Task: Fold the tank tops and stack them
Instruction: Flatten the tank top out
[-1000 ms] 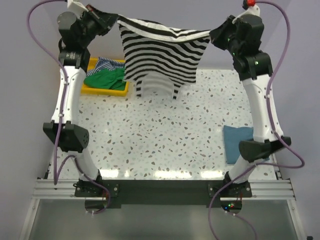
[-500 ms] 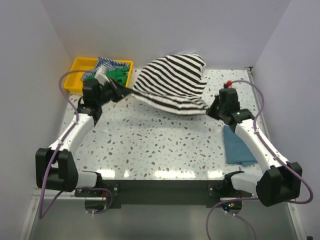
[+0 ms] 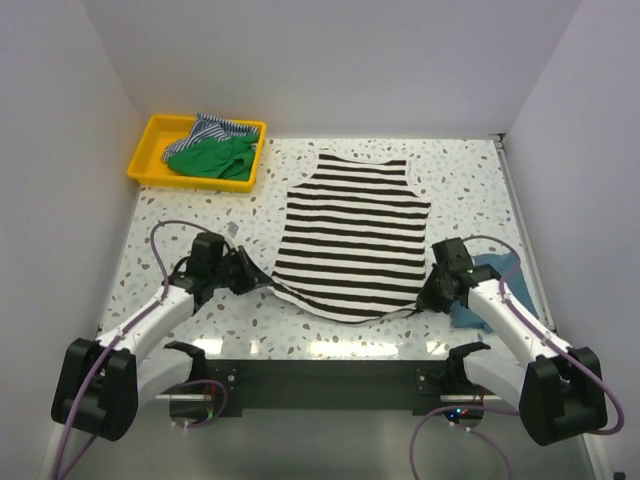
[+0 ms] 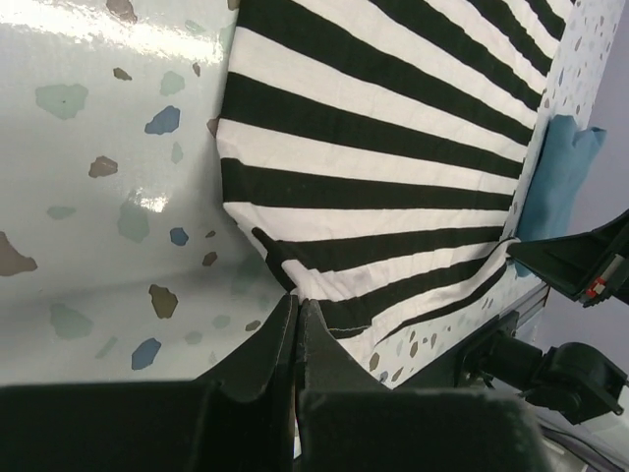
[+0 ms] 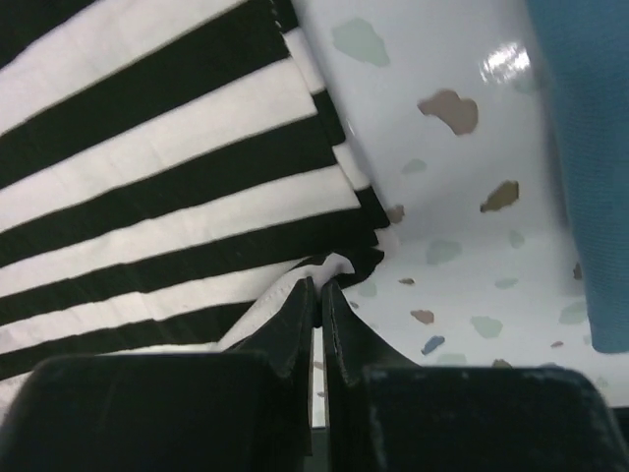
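Top external: spreading step, seemingly near done. Black-and-white striped tank top flat on surface, hem between left jaws and right jaws.
Left wrist: left jaws clamped tight on hem corner.
Right wrist: right jaws pinching other corner, teal-blue tank top just beside.
Next, likely: let go, regrip for folding.

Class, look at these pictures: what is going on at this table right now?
The black-and-white striped tank top lies spread flat on the table. The left hand and the right hand are each shut on a near corner of its hem. A teal-blue top lies beside the right arm. The green top and the finely blue-striped top sit crumpled in the yellow tray at the far left.
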`<state>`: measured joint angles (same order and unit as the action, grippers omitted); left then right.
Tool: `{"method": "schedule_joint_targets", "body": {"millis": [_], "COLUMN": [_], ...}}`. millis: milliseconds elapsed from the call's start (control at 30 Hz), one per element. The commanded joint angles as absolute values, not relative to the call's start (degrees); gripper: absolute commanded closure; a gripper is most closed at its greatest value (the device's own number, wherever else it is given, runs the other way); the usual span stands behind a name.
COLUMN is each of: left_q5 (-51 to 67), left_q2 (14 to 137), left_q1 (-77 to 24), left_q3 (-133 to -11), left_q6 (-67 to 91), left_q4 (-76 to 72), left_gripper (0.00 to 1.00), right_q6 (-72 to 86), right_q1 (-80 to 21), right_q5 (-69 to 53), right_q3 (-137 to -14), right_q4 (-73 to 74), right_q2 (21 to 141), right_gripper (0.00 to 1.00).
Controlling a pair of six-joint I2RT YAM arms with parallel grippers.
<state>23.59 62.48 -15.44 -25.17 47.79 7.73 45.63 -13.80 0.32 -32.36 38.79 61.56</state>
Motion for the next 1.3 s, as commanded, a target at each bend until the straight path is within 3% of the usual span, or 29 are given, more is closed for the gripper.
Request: {"method": "schedule_joint_targets", "body": {"millis": [0, 133, 200, 233, 300, 333, 433, 500, 667, 800, 900, 1000, 1067, 1267], "left_q5": [22.7, 24.2, 25.0, 25.0, 25.0, 25.0, 23.6, 21.6, 17.1, 10.1, 10.8, 12.2, 13.5, 12.0], "left_q2": [59.3, 55.5, 54.2, 53.9, 52.4, 52.0, 51.6, 52.5, 63.0, 77.2, 82.6, 83.2, 82.5, 80.2], "left_q1": [-15.6, -15.6, -15.6, -15.6, -15.6, -15.6, -15.6, -15.6, -15.6, -15.0, -12.2, -7.0, -4.6, 0.0], "left_q3": [-24.9, -23.6, -23.8, -24.0, -24.7, -25.2, -29.4, -33.4, -43.9, -53.7, -62.3, -67.7, -68.7, -72.2], "left_q6": [45.4, 44.8, 44.0, 43.8, 42.3, 41.7, 39.6, 38.2, 35.7, 34.3, 32.7, 33.7, 35.6, 37.7], "left_q4": [13.7, 18.1, 19.6, 21.0, 22.1, 23.4, 25.0, 24.8, 19.4, 16.5, 19.2, 21.6, 21.2, 21.3], "left_gripper": [1.00, 1.00, 0.92, 0.78, 0.67, 0.58, 0.50, 0.48, 0.50, 0.51, 0.53, 0.55, 0.55, 0.55], "right_q6": [48.4, 49.8, 50.2, 50.4, 50.4, 50.1, 48.2, 46.2, 47.6, 55.8, 56.9, 55.0, 54.5, 54.6], "right_q1": [-13.5, -13.5, -13.5, -13.5, -13.6, -13.5, -13.5, -13.6, -20.6, -47.0, -59.0, -65.6, -67.6, -70.9], "right_q5": [-0.2, 0.3, 0.3, 0.1, 0.1, -1.0, 1.6, 2.8, -0.2, 13.1, 21.2, 24.5, 24.4, 21.9], "right_q3": [-31.2, -31.8, -31.6, -31.3, -32.0, -33.2, -38.6, -41.8, -45.1, -52.4, -66.0, -85.4, -91.4, -101.8], "right_q4": [46.0, 54.7, 58.4, 59.6, 63.1, 63.9, 67.0, 66.5, 54.3, 43.1, 42.4, 44.2, 44.5, 45.3], "right_q2": [56.0, 48.2, 46.2, 45.6, 44.1, 43.5, 41.1, 41.9, 49.4, 64.6, 83.8, 100.4, 109.5, 119.9], "right_gripper": [1.00, 1.00, 0.94, 0.87, 0.79, 0.63, 0.42, 0.38, 0.42, 0.46, 0.49, 0.59, 0.64, 0.76]}}
